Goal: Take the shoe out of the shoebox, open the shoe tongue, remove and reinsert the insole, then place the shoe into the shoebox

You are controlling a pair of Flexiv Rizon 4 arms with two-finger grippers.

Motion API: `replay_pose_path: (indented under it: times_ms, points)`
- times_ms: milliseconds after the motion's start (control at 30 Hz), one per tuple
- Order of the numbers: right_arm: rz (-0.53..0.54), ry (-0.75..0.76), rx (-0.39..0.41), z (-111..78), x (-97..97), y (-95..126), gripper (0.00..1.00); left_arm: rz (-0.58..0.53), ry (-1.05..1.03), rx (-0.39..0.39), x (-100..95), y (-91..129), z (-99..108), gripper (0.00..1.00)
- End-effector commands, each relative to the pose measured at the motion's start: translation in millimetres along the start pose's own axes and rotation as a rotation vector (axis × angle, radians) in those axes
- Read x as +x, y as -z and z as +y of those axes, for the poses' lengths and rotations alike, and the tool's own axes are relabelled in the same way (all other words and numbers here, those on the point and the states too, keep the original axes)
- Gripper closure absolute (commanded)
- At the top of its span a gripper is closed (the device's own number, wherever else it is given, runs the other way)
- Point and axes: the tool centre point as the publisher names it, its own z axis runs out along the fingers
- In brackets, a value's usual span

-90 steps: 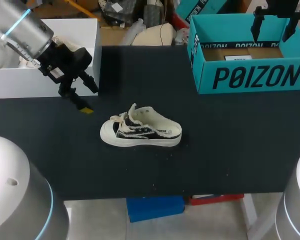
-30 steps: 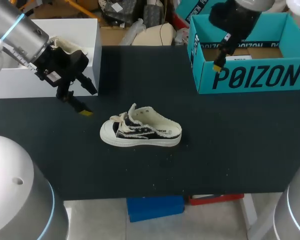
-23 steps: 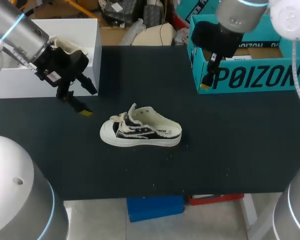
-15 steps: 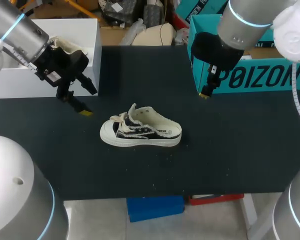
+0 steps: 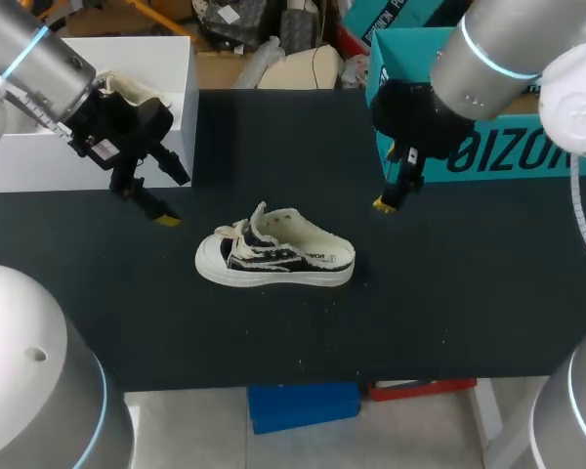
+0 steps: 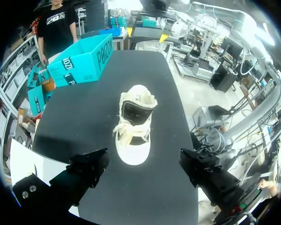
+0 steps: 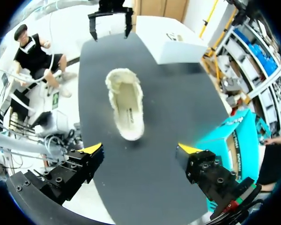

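A cream low-top shoe (image 5: 273,256) with black side panels lies on its sole mid-table, toe toward my left arm. In the left wrist view the shoe (image 6: 133,124) is ahead of my open left gripper (image 6: 144,164), toe nearest. My left gripper (image 5: 176,195) hangs left of the shoe, apart from it. My right gripper (image 5: 391,191) hangs open to the right of and behind the shoe's heel, holding nothing. Its wrist view has the shoe (image 7: 126,105) ahead of the gripper (image 7: 140,152), heel nearest and its inside showing. The teal shoebox (image 5: 527,147) stands at the back right, partly hidden by my right arm.
A white box (image 5: 98,98) stands at the back left, behind my left arm. The black table (image 5: 469,293) stretches in front of and to the right of the shoe. The shoebox (image 6: 84,58) stands beyond the shoe in the left wrist view.
My right arm has swung from over the shoebox down and to the left, toward the shoe's heel. The left arm and the shoe have stayed put.
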Motion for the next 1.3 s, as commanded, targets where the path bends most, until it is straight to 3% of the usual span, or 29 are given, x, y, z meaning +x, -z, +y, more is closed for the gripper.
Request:
replay_pose_path:
  times_ms: [33,133,200,667,933,1300]
  points:
    - [0.029,0.021,-0.188,-8.1,9.7,-25,0.0,-0.003,-0.002,0.0,0.3,-1,1,0.0]
    - [0.093,0.065,-0.324,-3.1,16.3,-35,0.0,-0.003,-0.002,0.0,0.3,-1,1,0.0]
    - [0.101,0.075,-0.366,0.5,19.6,-38,0.0,-0.003,-0.002,0.0,0.3,-1,1,0.0]
    - [0.103,0.084,-0.367,0.6,18.4,-40,0.0,-0.003,-0.002,0.0,0.3,-1,1,0.0]
    - [0.074,0.133,-0.378,-5.9,0.8,-68,0.0,-0.003,-0.002,0.0,0.3,-1,1,0.0]
    - [0.118,0.153,-0.536,-11.5,0.5,-120,0.0,-0.003,-0.002,0.0,0.3,-1,1,0.0]
